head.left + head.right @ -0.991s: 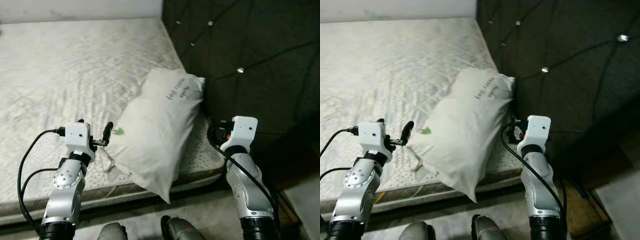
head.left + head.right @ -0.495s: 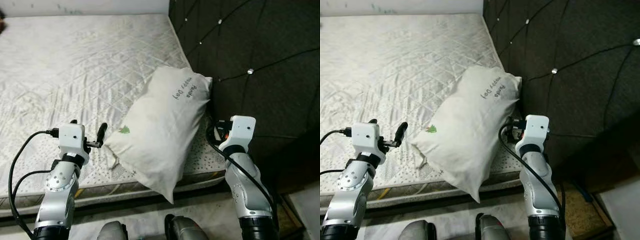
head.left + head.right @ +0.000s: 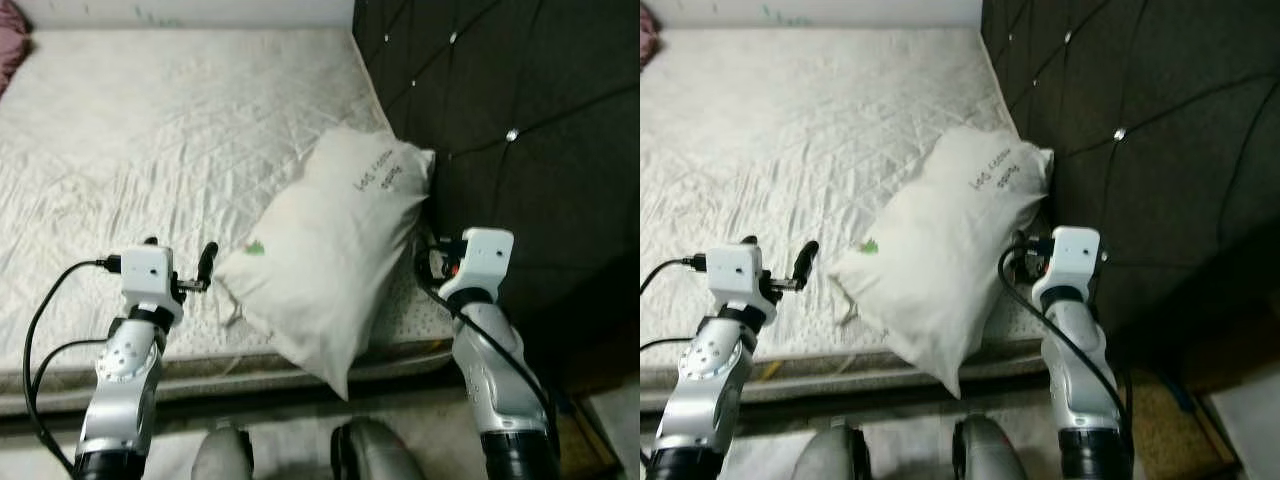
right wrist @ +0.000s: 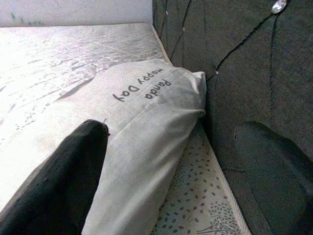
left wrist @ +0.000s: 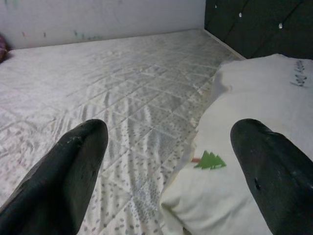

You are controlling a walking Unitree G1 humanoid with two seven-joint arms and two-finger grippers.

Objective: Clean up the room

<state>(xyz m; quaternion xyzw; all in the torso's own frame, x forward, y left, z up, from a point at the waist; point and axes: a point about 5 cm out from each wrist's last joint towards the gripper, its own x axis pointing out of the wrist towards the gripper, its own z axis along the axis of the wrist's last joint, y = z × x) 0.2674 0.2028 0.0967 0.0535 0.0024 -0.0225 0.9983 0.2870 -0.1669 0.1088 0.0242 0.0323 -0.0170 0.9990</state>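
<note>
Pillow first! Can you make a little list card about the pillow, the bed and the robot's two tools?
pillow: white pillow, small green tree mark, dark writing near its top
pillow place: on the mattress, top corner against the dark headboard, bottom corner hanging over the bed edge
left tool: left tool open, beside the pillow's tree corner, not touching
right tool: right tool open, pillow's headboard side between its fingers, no grip seen

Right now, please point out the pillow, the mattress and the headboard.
pillow (image 3: 330, 260), left eye view, middle of its case.
mattress (image 3: 150, 140), left eye view, bare quilted top.
headboard (image 3: 1160, 150), right eye view, dark tufted panel.
</note>
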